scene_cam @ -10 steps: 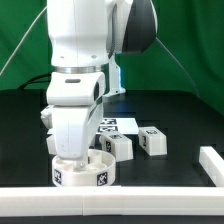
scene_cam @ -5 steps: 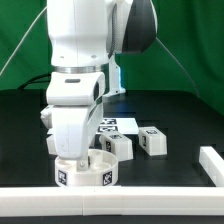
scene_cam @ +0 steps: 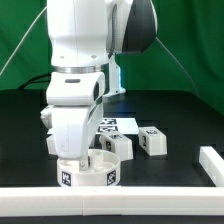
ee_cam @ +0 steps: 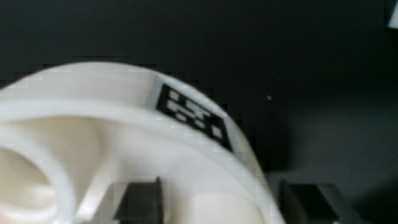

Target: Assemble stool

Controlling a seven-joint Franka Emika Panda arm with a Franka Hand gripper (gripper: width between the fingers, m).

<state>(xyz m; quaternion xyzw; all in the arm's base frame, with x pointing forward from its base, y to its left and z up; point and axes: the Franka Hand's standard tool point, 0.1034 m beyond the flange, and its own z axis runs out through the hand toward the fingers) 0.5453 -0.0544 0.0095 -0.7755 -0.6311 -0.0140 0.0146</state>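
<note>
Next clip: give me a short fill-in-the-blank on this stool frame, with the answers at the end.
1. In the wrist view, the wall of the seat sits ___ the two fingers of the gripper.
2. On the exterior view's right of the seat, ___ blocky legs stand loose.
3. The tabletop under the parts is coloured ___.

Missing words: between; two; black.
</note>
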